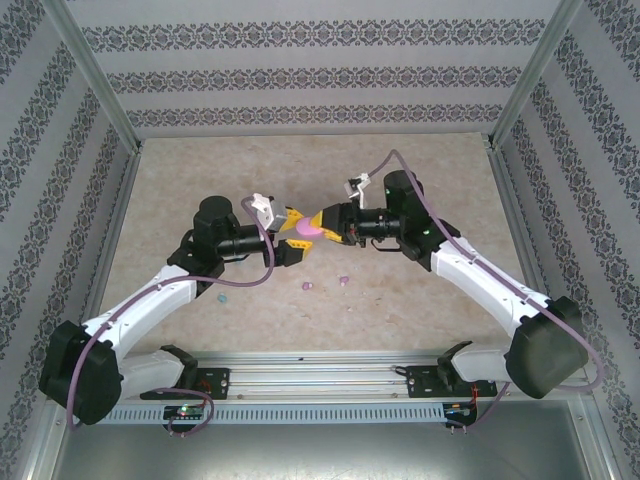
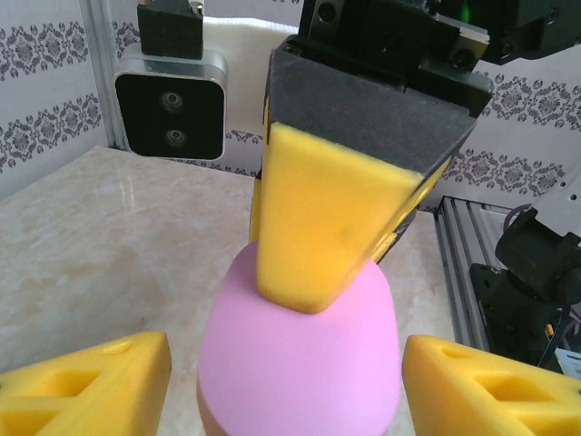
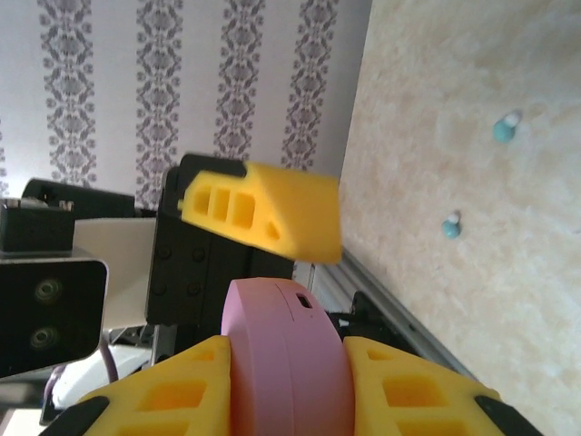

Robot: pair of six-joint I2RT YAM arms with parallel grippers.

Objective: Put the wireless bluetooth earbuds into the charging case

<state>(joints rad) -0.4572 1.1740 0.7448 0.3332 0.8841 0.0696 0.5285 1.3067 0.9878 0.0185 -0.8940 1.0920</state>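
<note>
The pink oval charging case (image 1: 312, 229) hangs above the middle of the table, lid closed. My right gripper (image 1: 326, 224) is shut on it, its yellow pads pressed on both flat faces of the case (image 3: 286, 363). My left gripper (image 2: 290, 386) faces it and stands open, one yellow fingertip (image 2: 91, 386) on each side of the case (image 2: 300, 363) with a gap between. Four tiny earbuds lie on the table below: two pinkish (image 1: 343, 280), two teal. Two small teal earbuds (image 3: 507, 127) (image 3: 451, 225) lie on the table in the right wrist view.
The metal rail (image 1: 320, 375) with both arm bases runs along the near edge. Patterned walls (image 1: 320, 75) and frame posts enclose the beige tabletop (image 1: 200, 170) on three sides.
</note>
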